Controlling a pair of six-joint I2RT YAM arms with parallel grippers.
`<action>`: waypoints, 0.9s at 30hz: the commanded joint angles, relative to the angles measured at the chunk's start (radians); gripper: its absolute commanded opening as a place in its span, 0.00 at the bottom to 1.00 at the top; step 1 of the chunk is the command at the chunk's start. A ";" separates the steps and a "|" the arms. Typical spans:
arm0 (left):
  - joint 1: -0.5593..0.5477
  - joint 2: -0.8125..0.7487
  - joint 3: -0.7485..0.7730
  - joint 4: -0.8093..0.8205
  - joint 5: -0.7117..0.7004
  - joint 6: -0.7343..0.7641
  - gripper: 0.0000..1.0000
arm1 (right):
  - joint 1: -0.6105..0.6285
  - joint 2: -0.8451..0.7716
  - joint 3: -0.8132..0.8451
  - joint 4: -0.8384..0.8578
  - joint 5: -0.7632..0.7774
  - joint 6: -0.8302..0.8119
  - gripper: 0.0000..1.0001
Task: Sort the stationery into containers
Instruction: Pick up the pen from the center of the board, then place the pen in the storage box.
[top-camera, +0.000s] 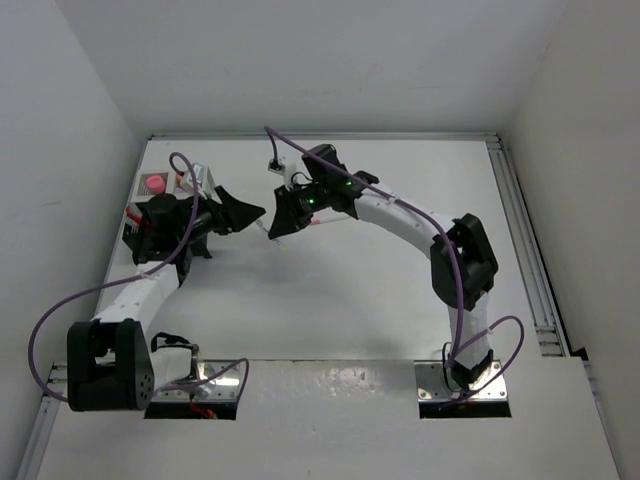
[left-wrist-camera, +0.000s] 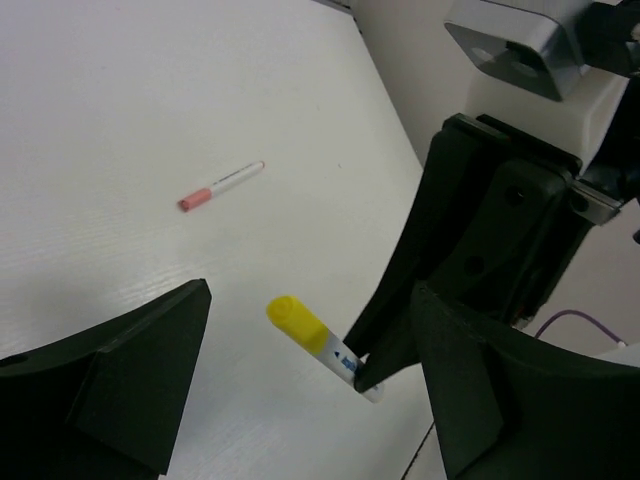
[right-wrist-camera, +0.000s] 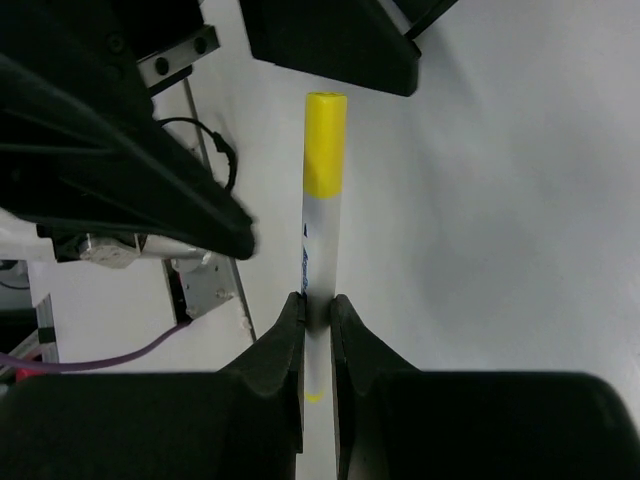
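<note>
The right gripper (right-wrist-camera: 318, 300) is pinched narrow on the lower end of the marker (right-wrist-camera: 323, 190) and holds it above the table, yellow cap first, toward the left gripper (top-camera: 238, 212), probably for a handover. The left claw stands wide around the cap, apparently not touching.

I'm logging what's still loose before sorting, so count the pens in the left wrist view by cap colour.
white marker with yellow cap: 1
white pen with pink cap: 1
Total: 2
</note>
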 joint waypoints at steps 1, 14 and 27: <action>-0.005 0.025 0.039 0.028 -0.017 -0.012 0.86 | 0.020 -0.050 0.045 0.031 -0.035 0.017 0.00; 0.066 0.020 0.091 0.017 0.029 -0.046 0.00 | 0.019 -0.053 0.065 0.036 -0.028 0.039 0.19; 0.228 -0.090 0.374 -0.401 -0.615 0.660 0.00 | -0.118 -0.067 0.007 -0.127 0.292 -0.365 0.61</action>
